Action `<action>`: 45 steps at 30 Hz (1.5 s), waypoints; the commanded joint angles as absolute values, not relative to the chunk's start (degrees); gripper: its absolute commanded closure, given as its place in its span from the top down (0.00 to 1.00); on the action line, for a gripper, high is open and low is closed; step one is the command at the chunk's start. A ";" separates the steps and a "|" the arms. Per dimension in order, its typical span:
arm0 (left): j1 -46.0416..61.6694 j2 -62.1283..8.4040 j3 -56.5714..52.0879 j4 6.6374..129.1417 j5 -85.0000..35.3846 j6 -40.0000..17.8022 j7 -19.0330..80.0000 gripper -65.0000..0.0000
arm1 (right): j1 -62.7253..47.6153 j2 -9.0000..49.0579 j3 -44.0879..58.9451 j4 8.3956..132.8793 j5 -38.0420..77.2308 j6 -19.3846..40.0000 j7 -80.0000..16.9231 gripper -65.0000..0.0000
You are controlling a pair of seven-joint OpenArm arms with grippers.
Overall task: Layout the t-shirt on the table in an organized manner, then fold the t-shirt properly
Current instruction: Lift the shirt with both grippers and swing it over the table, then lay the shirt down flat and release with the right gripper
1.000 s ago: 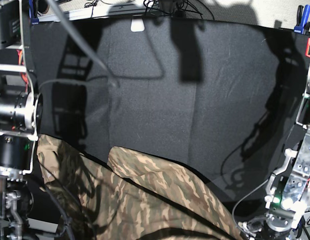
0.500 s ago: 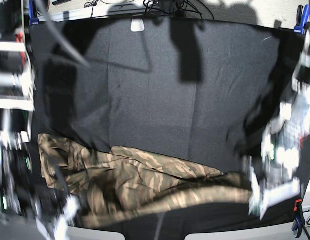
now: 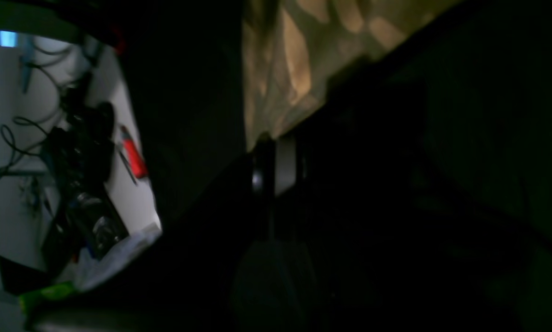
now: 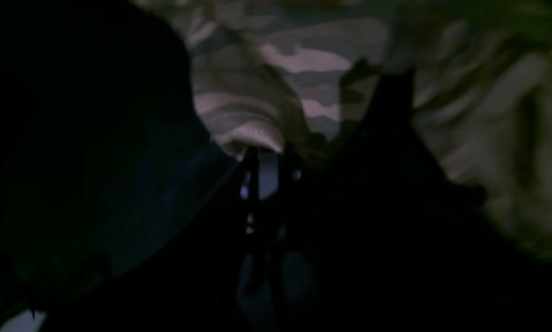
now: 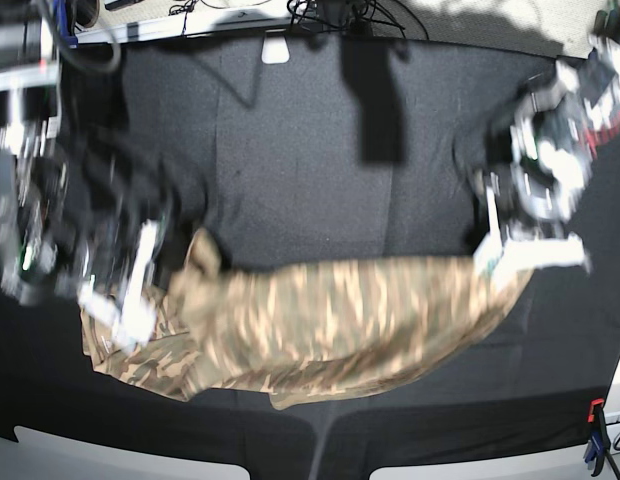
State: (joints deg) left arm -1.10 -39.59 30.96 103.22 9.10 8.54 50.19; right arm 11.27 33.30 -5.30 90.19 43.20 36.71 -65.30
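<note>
Layout stage, in progress. The soft, short-sleeved t-shirt in tan, cream and olive camouflage print [image 5: 330, 315] is held stretched across the near half of the wide tabletop covered in black cloth [image 5: 290, 150], lifted along its far edge between the two arms. The left tool [image 5: 490, 255], on the base view's right, is clamped shut on one upper corner of the shirt; its wrist view shows camouflage fabric [image 3: 299, 55] pinched right at the tips. The right tool [image 5: 140, 265], on the base view's left, is likewise closed on the opposite end, where the right wrist view shows a stitched hem [image 4: 243, 124] caught at the closed tips. Both arms appear motion-blurred.

Done, as judged here: the garment has been grasped at two ends and pulled out to most of its width. Left: the near part [image 5: 170, 355] lies bunched and creased on the cloth, the sleeves and collar cannot be made out, so the shirt is not yet flat. No fold has been started; every fold remains.
</note>
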 commanded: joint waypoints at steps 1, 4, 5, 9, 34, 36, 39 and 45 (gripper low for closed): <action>-0.56 -40.40 30.33 104.47 11.09 9.28 49.74 0.00 | 10.76 34.30 -3.60 92.31 43.75 36.93 -64.29 0.00; 3.16 -40.40 30.33 105.03 12.86 9.26 50.78 0.00 | 5.15 34.33 0.58 96.36 43.75 36.93 -64.29 0.00; 4.19 -40.40 30.33 105.23 13.72 9.26 51.31 0.00 | 3.25 34.39 2.48 97.82 43.72 36.95 -64.31 0.00; 7.79 -41.58 30.33 106.72 15.99 9.30 52.38 0.00 | -4.36 36.93 10.33 103.96 44.03 37.56 -64.29 0.00; 23.66 -46.70 30.33 121.82 23.14 10.09 59.96 0.00 | -45.91 42.41 43.13 122.83 48.14 39.27 -64.29 0.00; 24.99 -46.74 30.33 121.82 23.16 10.09 60.01 0.00 | -47.94 42.41 43.18 122.85 46.98 39.29 -64.31 0.00; 26.55 -46.72 30.33 121.82 23.16 10.07 60.07 0.00 | -50.57 42.70 43.18 122.85 41.58 39.29 -64.31 0.00; 27.79 -46.74 30.33 121.82 23.18 10.04 61.10 0.00 | -55.92 42.70 43.18 122.85 35.92 39.29 -64.31 0.00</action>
State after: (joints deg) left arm 27.62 -46.02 30.68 121.01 22.02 9.39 61.60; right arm -55.61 41.78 42.50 122.23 35.35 39.42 -65.28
